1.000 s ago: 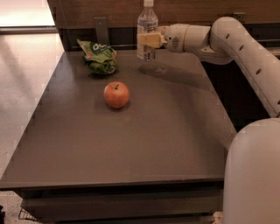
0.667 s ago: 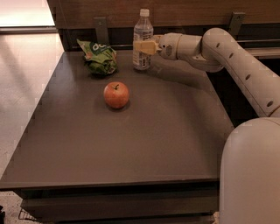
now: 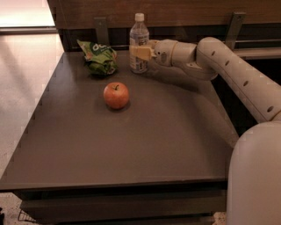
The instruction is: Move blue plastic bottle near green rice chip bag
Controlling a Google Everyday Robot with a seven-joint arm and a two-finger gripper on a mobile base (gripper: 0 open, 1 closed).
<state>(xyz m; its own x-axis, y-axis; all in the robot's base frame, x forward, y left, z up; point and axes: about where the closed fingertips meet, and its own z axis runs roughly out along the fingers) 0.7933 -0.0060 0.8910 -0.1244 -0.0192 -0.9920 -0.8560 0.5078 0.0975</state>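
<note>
The blue plastic bottle [image 3: 139,36] stands upright near the table's [image 3: 131,145] far edge, just right of the green rice chip bag [image 3: 99,57], a small gap between them. The gripper [image 3: 140,52] reaches in from the right, jaws clenched around its label. A red apple [image 3: 116,95] sits nearer the camera, clear of both. The bottle is bluish with a white cap.

place: office-ish lounge, probably | clues: dark table [image 3: 131,145], wood-panel wall [image 3: 184,11], pale floor [image 3: 26,70] | gripper [image 3: 141,52]: clamped on blue plastic bottle [image 3: 138,33], table's back

High camera faces table's [image 3: 131,145] far edge, claw [image 3: 141,52] clasping blue plastic bottle [image 3: 138,36].
</note>
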